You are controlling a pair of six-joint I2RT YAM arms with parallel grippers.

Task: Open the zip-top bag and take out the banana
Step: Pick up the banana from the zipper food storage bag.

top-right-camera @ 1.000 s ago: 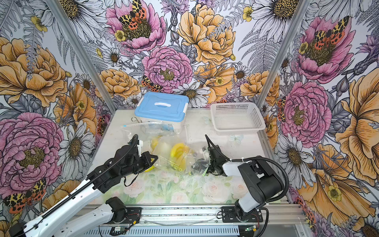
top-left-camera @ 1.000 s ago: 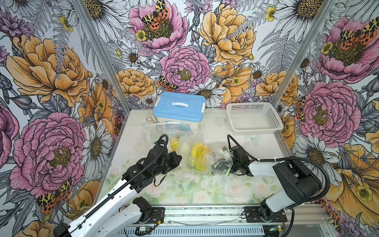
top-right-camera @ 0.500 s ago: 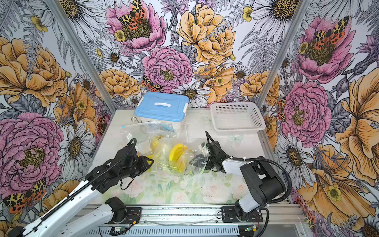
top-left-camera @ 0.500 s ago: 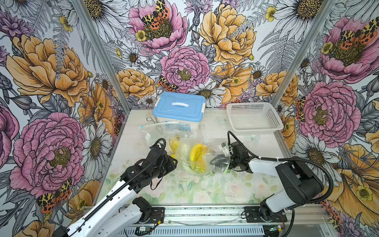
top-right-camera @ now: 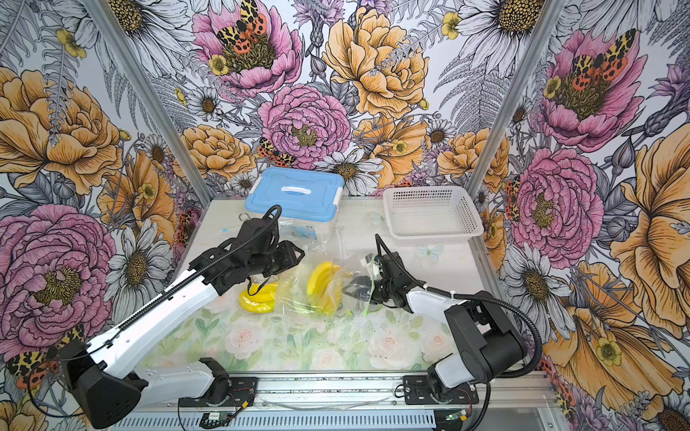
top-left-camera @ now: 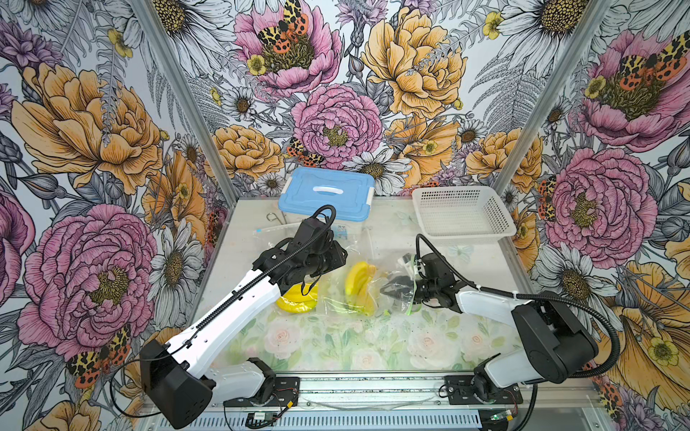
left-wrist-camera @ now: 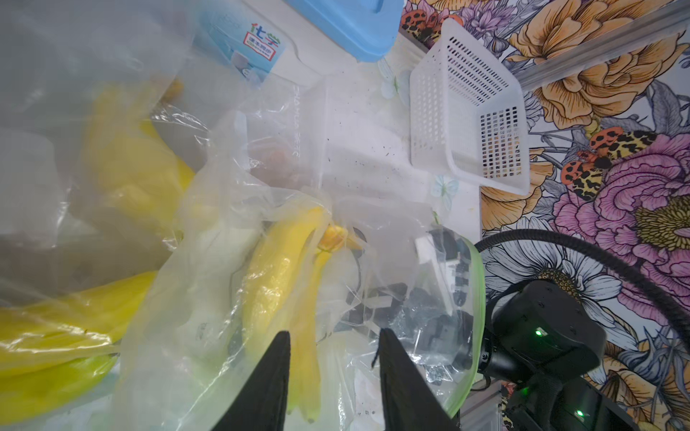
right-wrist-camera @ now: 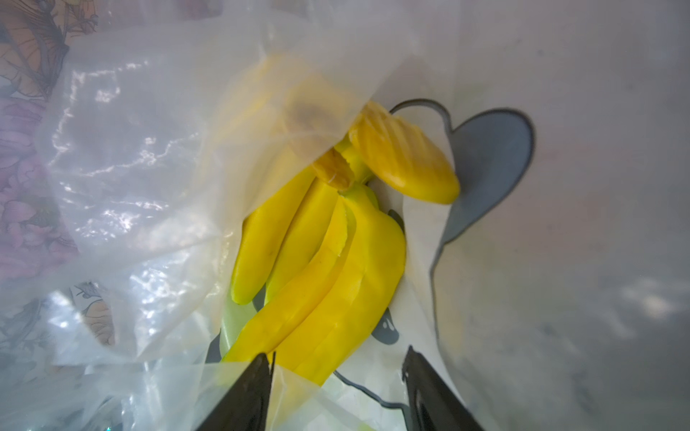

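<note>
Presently, the right gripper (right-wrist-camera: 336, 352) is found with its jaws parted, inserted through the mouth of the clear zip-top bag (right-wrist-camera: 130, 186). Nothing is seen clamped between its black fingers (right-wrist-camera: 242, 395). The yellow banana bunch (right-wrist-camera: 317, 261) is located inside the bag, directly ahead of this gripper. Its near end lies between the fingertips but is not pinched. The bag's green zip strip (left-wrist-camera: 479, 298) is seen curving around the right gripper's body, so the mouth is recorded as open.

The left gripper (left-wrist-camera: 332, 332) is likewise observed with jaws apart, held near the bag's end opposite the mouth. Crumpled film is seen beyond its fingers, and no grip on it is evident.

In both top views the bag (top-left-camera: 375, 272) is noted lying at mid-table between the two grippers, with the bunch showing through it. A second banana bunch (top-left-camera: 297, 300) is noted just beside the bag, partly covered by the left arm. Farther back, a blue-lidded storage box (top-left-camera: 326, 194) and a white perforated basket (top-left-camera: 463, 212) are placed along the rear edge of the table (top-left-camera: 336, 347).
</note>
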